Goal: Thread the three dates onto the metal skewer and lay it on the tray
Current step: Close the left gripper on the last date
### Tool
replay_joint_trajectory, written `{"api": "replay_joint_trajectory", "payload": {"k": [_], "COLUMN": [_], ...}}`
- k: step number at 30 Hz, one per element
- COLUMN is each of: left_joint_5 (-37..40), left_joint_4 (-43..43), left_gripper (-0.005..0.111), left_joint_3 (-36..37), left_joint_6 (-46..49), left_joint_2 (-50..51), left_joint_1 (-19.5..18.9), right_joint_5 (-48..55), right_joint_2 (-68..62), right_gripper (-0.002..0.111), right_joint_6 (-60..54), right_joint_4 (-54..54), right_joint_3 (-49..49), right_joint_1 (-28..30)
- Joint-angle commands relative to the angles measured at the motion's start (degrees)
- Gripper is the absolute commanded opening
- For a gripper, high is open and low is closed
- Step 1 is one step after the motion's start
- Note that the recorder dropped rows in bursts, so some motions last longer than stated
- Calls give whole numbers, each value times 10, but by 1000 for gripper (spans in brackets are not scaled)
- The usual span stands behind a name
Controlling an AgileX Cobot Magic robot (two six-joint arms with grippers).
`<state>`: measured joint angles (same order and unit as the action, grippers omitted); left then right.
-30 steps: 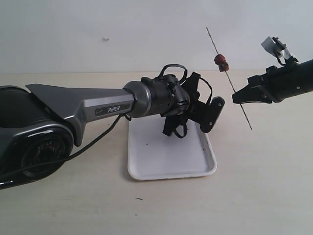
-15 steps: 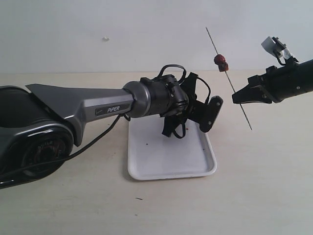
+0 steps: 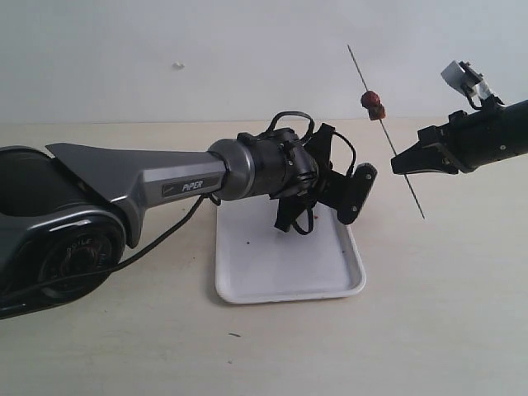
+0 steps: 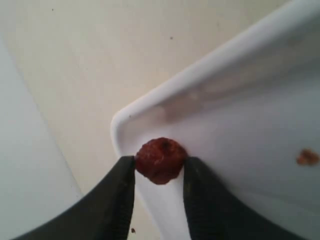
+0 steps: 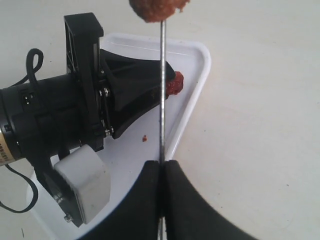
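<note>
My left gripper (image 4: 159,164) is shut on one dark red date (image 4: 160,159), held over a rounded corner of the white tray (image 4: 150,102). In the exterior view this gripper (image 3: 360,188) hangs by the tray's (image 3: 280,272) far right corner. My right gripper (image 5: 161,167) is shut on the thin metal skewer (image 5: 162,100), which stands tilted in the air (image 3: 404,173). Two dates are threaded high on the skewer, also seen in the right wrist view (image 5: 157,9). The skewer crosses just in front of the held date (image 5: 176,82). No other date shows on its own.
The left arm's grey body (image 3: 140,181) stretches across the left of the beige table to the tray. A small reddish crumb (image 4: 306,157) lies on the tray floor. A pale wall rises behind the table.
</note>
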<state>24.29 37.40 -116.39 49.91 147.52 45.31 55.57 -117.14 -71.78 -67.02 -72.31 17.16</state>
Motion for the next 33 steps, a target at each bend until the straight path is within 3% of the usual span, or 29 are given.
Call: {"api": "replay_joint_trajectory", "payload": {"k": [1, 3, 6, 33], "left_joint_5": [3, 3, 6, 29], "left_joint_4": [-4, -4, -9, -9], "left_gripper": [35, 35, 24, 19], "left_joint_3": [3, 3, 3, 3], "left_joint_6": [-5, -5, -5, -45], "left_joint_2": [1, 1, 1, -5], "left_joint_1": [-2, -2, -2, -1], "right_joint_5": [6, 8, 8, 0], "right_joint_2": [4, 4, 4, 4], "right_gripper": [0, 0, 0, 0], "right_joint_6": [-6, -6, -6, -6], "right_joint_4": [-7, -7, -7, 1], "right_joint_3": [0, 0, 0, 0], "right_joint_1": [2, 2, 2, 2]}}
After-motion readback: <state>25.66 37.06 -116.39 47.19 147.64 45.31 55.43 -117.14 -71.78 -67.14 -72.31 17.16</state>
